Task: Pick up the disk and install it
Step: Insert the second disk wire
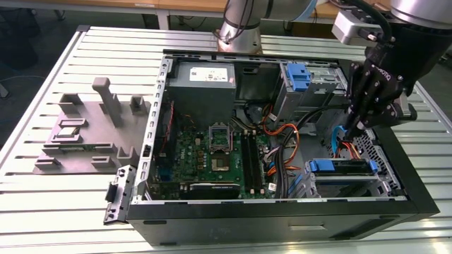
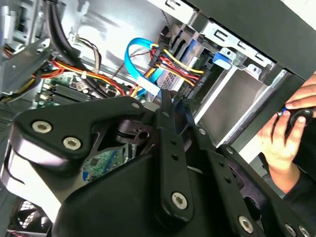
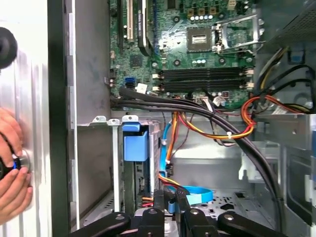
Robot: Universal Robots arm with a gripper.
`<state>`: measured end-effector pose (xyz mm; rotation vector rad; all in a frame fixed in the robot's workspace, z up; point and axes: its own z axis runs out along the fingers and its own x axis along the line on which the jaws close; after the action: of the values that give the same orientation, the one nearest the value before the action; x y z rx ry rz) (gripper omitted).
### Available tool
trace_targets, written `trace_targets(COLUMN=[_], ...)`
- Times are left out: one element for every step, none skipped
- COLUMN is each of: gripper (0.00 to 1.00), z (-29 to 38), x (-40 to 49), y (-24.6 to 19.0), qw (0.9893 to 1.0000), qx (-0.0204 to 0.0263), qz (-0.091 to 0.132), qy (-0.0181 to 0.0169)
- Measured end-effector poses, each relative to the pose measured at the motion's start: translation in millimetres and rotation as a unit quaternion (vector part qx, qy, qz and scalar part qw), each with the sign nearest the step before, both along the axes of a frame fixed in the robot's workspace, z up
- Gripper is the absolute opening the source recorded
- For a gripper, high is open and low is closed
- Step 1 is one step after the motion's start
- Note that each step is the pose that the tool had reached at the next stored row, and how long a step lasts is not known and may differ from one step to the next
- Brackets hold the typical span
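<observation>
The disk [image 1: 339, 165], silver-grey with blue rails, sits in the case's metal cage [image 1: 347, 182]; my gripper [image 1: 351, 127], fingers pinched narrow and empty, hovers above it, seating judged nearly done.

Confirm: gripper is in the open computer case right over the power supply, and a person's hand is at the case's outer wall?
Not quite. The exterior view shows the gripper by the drive cage at that view's right, well apart from the power supply. The rest holds: the computer case is open, and the first wrist view shows a person's hand at its outer wall.
</observation>
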<state>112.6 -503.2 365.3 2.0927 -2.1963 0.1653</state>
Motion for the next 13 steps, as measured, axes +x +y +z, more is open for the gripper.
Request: trace_targets(gripper=[0.24, 0.24, 0.24, 0.24, 0.24, 0.24, 0.24, 0.24, 0.24, 0.24, 0.24, 0.25, 0.25], z=[-0.8, -1.8, -2.7, -3.5, -4.4, -5.4, -6.5, -7.6, -8.8, -10.2, -11.6, -13.0, -14.3], x=[0.0, 0.0, 0.0, 0.0, 0.0, 0.0, 0.0, 0.0, 0.0, 0.0, 0.0, 0.0, 0.0], y=[0.1, 0.2, 0.3, 0.4, 0.5, 0.5, 0.4, 0.5, 0.5, 0.5, 0.5, 0.6, 0.6], qw=[1.0000, 1.0000, 0.9999, 0.9999, 0.9998, 0.9998, 0.9997, 0.9997, 0.9996, 0.9995, 0.9995, 0.9994, 0.9994], qx=[-0.0038, -0.0077, -0.0113, -0.0148, -0.0180, -0.0207, -0.0232, -0.0255, -0.0279, -0.0300, -0.0318, -0.0336, -0.0354], qz=[0.000, 0.000, 0.000, 0.000, 0.000, 0.000, 0.000, 0.000, 0.000, 0.000, 0.000, 0.000, 0.000], qy=[0.0000, 0.0000, 0.0000, 0.0000, 0.0000, 0.0000, 0.0000, 0.0000, 0.0000, 0.0000, 0.0000, 0.0000, 0.0000])
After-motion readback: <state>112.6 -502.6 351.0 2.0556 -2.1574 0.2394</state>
